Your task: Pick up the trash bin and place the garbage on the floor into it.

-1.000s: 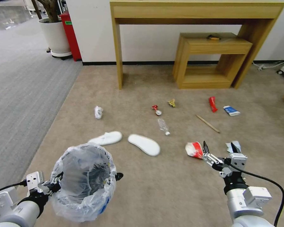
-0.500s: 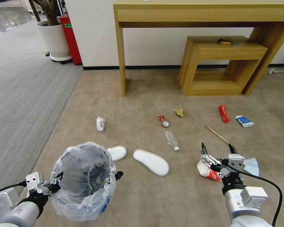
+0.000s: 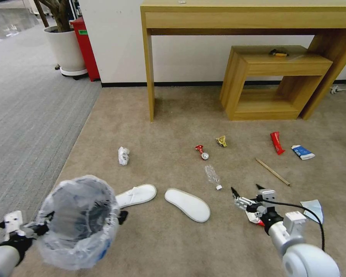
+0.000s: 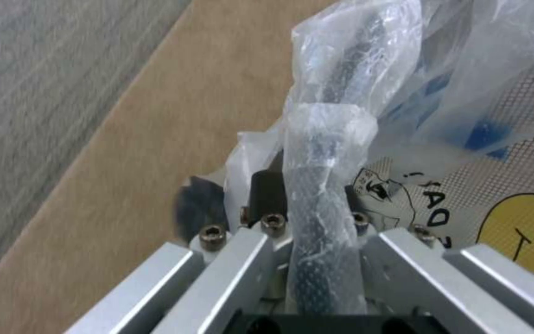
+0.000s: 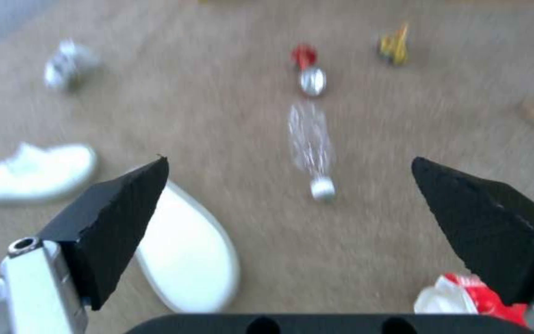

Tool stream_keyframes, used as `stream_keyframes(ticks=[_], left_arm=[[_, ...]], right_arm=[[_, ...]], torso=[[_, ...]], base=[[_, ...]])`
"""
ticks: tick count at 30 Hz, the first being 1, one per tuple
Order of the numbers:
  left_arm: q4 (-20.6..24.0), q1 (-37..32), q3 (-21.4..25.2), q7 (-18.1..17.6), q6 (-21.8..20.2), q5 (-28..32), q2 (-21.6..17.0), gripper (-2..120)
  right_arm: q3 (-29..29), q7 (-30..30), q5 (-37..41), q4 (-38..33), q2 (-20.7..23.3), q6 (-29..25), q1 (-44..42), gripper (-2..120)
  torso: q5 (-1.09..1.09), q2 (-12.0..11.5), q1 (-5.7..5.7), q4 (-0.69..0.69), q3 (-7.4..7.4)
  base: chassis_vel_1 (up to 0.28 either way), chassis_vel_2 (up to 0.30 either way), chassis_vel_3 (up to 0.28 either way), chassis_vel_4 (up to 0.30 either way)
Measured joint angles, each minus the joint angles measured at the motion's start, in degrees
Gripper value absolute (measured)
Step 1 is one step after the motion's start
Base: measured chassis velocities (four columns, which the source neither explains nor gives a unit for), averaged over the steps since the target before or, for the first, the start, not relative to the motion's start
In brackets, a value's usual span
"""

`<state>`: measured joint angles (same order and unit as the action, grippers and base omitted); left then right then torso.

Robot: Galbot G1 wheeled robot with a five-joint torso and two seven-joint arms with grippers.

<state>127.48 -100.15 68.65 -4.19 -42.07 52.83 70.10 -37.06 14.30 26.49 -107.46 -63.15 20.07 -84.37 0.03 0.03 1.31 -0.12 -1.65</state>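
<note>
My left gripper (image 3: 40,229) is shut on the rim of the trash bin (image 3: 79,219), a whitish bin lined with a crinkly plastic bag, held above the beige floor (image 3: 161,246). The wrist view shows the fingers (image 4: 267,190) clamping the bag-wrapped rim (image 4: 326,222). My right gripper (image 3: 245,188) (image 5: 289,162) hangs open and empty just beyond the red-white cup (image 3: 256,218) (image 5: 465,299). Garbage lies ahead: two slippers (image 3: 136,195) (image 3: 187,204), a clear bottle (image 3: 212,177) (image 5: 307,139), a red can (image 3: 201,151), crumpled paper (image 3: 123,155), a mask (image 3: 313,209).
Farther off lie a yellow wrapper (image 3: 221,141), a red wrapper (image 3: 276,142), a blue-white packet (image 3: 303,152) and a wooden stick (image 3: 273,172). A wooden desk (image 3: 150,69) and low shelf (image 3: 273,77) stand at the wall. Grey striped carpet (image 3: 27,115) borders the left, with a white planter (image 3: 67,50).
The camera has shifted. My left arm has swung the bin leftward. My right gripper, still open, has moved left off the red-white cup toward the bottle.
</note>
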Motion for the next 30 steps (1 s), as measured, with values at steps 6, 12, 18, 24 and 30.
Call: stream_keyframes(ticks=[6,12,18,24,30], left_arm=[[-0.07,0.79,0.94,-1.28,-0.02,0.00,0.90,0],[-1.96,0.55,1.91,0.88,-0.07,-2.30,2.09,0],[-3.71,-0.04,0.94,3.12,-0.10,-4.90,1.56,0],[-3.08,-1.24,0.27,5.63,-0.09,-7.24,1.22,0],[-1.24,-2.85,-1.16,6.37,-0.09,-8.54,2.38,0]], right_arm=[[7.50,8.62,0.32,19.22,6.21,-3.02,13.61,100],[20.31,16.30,-0.49,36.51,6.28,-7.10,29.38,100],[29.72,23.86,-3.93,50.32,0.99,-9.03,40.49,100],[33.50,27.29,-6.71,55.64,-2.90,-9.18,45.77,100],[36.62,28.34,-9.38,60.70,-6.20,-7.53,48.68,100]], torso=[[0.01,0.00,0.00,-0.01,0.00],[-0.01,0.00,0.01,0.04,-0.01],[-0.04,0.00,0.01,0.00,-0.01],[-0.05,-0.01,0.01,0.04,0.00],[-0.03,0.00,0.01,0.01,0.00]], base=[[0.000,0.000,0.000,0.000],[0.000,0.000,0.000,0.000],[0.000,0.000,0.000,0.000],[0.000,0.000,0.000,0.000],[0.000,0.000,0.000,0.000]])
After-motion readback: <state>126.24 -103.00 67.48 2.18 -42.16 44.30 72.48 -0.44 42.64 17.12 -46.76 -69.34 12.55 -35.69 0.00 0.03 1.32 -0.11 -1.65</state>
